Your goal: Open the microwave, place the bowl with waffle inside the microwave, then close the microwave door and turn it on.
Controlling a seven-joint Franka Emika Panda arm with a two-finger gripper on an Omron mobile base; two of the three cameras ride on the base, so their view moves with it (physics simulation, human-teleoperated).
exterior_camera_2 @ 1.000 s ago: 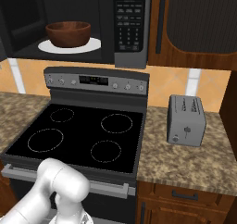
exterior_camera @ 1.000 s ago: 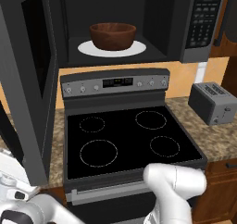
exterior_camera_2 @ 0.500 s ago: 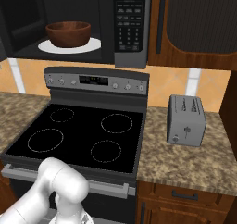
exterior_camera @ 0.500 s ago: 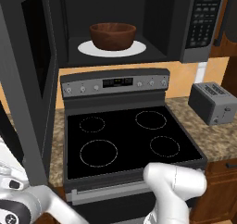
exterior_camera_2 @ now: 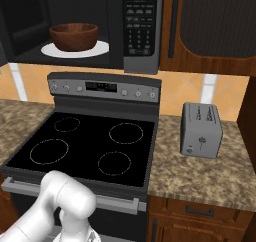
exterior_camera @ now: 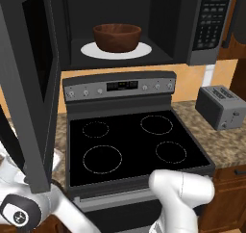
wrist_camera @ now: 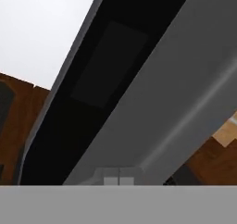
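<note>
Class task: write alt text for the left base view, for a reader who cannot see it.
An open microwave above a black stove holds a brown bowl on its white turntable plate. The microwave door swings out at the left; a grey toaster sits on the counter at the right.

Black stove (exterior_camera_2: 95,146) with four ring-marked burners stood between granite counters (exterior_camera_2: 205,173); grey toaster (exterior_camera_2: 201,129) sat upright at right.

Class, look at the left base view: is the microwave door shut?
No, the microwave door hangs wide open, showing the bowl on the turntable plate.
</note>
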